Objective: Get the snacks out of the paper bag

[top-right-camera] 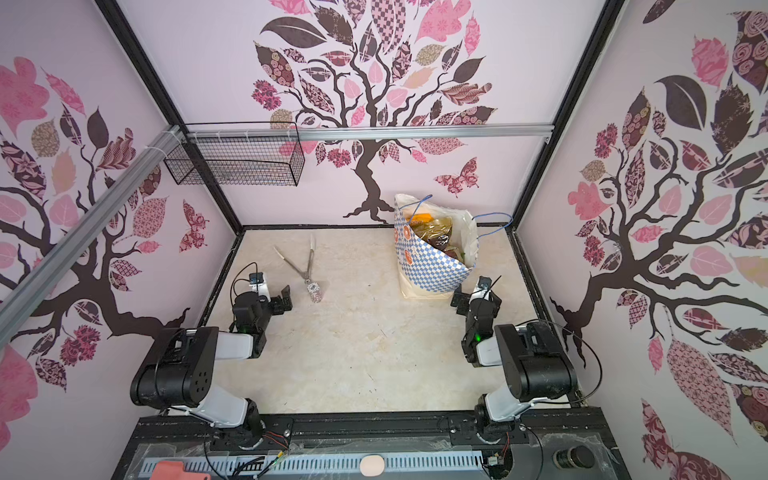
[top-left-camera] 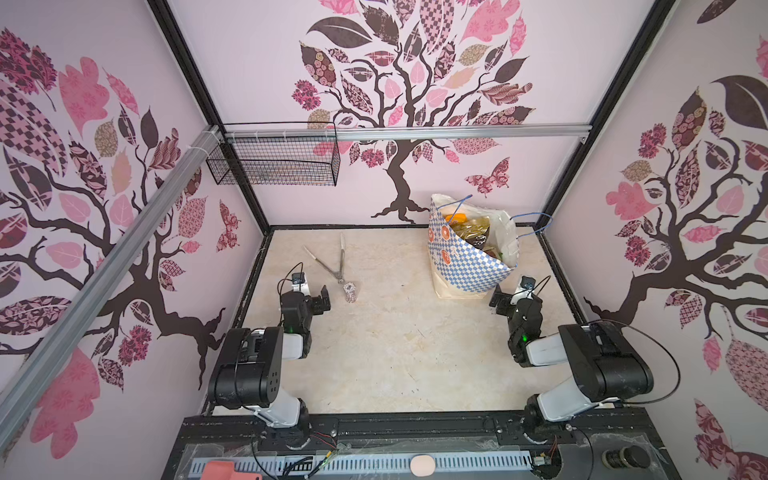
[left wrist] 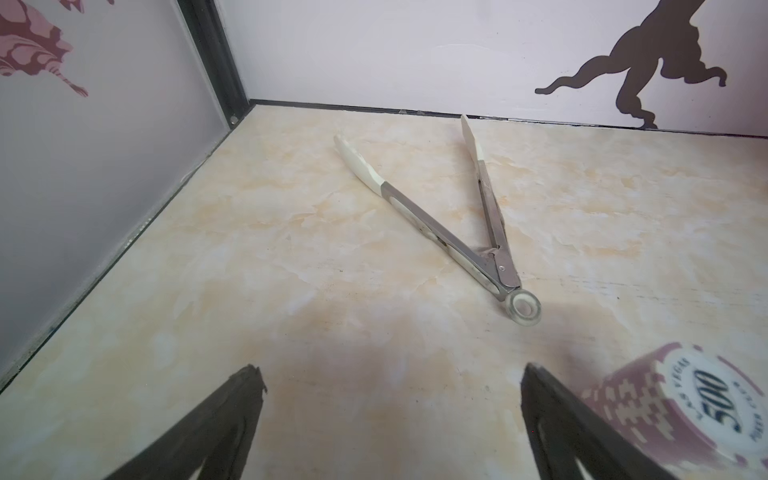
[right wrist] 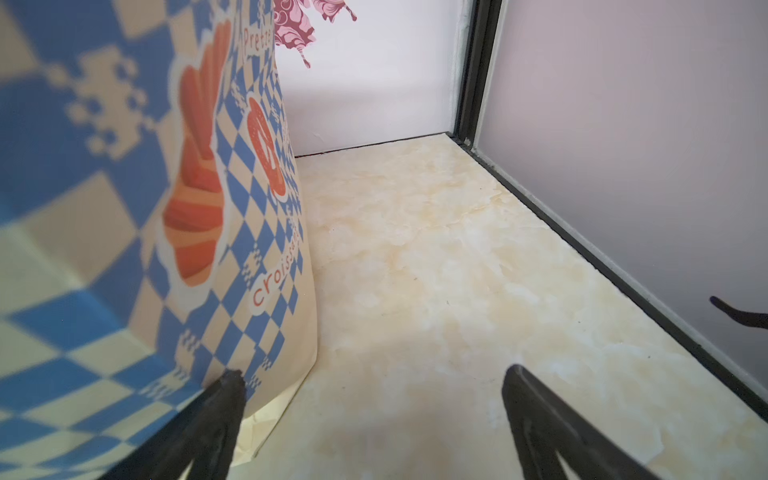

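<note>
The paper bag [top-left-camera: 465,259] [top-right-camera: 432,268], blue-and-white checked with orange logos, stands upright at the back right with its mouth open. Snacks [top-left-camera: 469,228] [top-right-camera: 432,232] fill it: an orange packet, gold-green crinkly ones and dark ones show through the mouth. My right gripper [top-left-camera: 500,301] [top-right-camera: 460,301] [right wrist: 374,374] is open and empty, low beside the bag's near corner. In the right wrist view the bag [right wrist: 124,208] fills one side, and one fingertip [right wrist: 230,384] overlaps its bottom corner; whether it touches I cannot tell. My left gripper [top-left-camera: 322,300] [top-right-camera: 283,300] [left wrist: 392,374] is open and empty at the left.
Metal tongs [top-left-camera: 334,259] [left wrist: 449,232] lie spread open at the back left. A maroon-and-white stack of poker chips [top-left-camera: 350,291] [left wrist: 681,407] lies just beyond my left gripper. A black wire basket [top-left-camera: 276,162] hangs on the back rail. Walls enclose the beige floor [top-left-camera: 395,353].
</note>
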Controlling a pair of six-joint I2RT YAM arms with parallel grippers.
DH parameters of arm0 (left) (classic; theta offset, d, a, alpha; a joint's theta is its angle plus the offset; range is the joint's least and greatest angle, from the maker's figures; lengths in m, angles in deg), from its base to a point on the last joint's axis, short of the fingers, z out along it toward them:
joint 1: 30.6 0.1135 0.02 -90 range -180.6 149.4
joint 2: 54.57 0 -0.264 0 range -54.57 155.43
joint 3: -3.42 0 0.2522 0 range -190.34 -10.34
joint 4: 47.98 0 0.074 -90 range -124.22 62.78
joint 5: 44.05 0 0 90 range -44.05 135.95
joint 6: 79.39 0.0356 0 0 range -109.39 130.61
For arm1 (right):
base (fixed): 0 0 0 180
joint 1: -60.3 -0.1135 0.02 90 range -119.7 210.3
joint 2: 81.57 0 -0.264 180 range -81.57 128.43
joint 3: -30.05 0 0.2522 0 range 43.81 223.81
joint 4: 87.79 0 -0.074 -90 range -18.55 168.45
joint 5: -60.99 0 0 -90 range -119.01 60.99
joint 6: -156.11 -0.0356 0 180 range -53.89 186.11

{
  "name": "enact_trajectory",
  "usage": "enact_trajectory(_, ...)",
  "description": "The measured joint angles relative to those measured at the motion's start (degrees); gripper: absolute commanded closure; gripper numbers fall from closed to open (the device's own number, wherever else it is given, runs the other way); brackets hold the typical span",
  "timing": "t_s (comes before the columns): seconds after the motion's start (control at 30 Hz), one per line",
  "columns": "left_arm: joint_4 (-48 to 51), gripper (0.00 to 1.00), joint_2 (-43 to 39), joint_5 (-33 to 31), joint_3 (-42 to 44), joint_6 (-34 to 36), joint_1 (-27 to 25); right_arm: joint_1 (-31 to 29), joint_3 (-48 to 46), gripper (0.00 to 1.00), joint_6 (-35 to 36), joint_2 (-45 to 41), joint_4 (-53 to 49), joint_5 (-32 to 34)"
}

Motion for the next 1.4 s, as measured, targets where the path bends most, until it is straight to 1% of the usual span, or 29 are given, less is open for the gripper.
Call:
enact_trajectory(0.73,0.0,0.01,0.0,0.0,0.0,0.0,0.0,0.0,0.0,0.0,0.0,0.0,0.0,0.2)
enact_trajectory(0.83,0.0,0.01,0.0,0.2,0.0,0.0,0.1,0.0,-0.5,0.0,0.0,-1.2,-0.1,0.3)
enact_trajectory(0.93,0.0,0.01,0.0,0.4,0.0,0.0,0.2,-0.1,0.1,0.01,-1.2,-7.5,-7.2,0.9)
enact_trajectory(1.03,0.0,0.01,0.0,0.5,0.0,0.0,0.3,-0.1,3.7,0.01,-5.6,-16.0,-19.5,2.5)
enact_trajectory(1.13,-0.3,0.01,0.0,0.1,0.0,0.7,-0.2,-0.1,8.9,0.0,-13.5,-23.3,-32.2,4.3)
enact_trajectory(1.23,0.9,0.01,-2.6,-1.9,0.3,2.1,-2.6,0.0,15.3,0.0,-19.9,-27.1,-43.8,3.5)
enact_trajectory(1.27,2.6,0.01,-4.9,-3.3,0.2,2.2,-3.7,0.0,17.3,0.0,-21.4,-27.6,-46.9,2.5)
enact_trajectory(1.33,9.2,0.01,-10.6,-6.3,-0.7,1.0,-5.6,0.1,21.0,0.01,-23.6,-28.0,-52.5,-0.5)
enact_trajectory(1.4,16.7,0.01,-15.8,-9.4,-3.7,-0.6,-7.3,0.4,24.6,0.01,-25.1,-27.9,-57.3,-4.6)
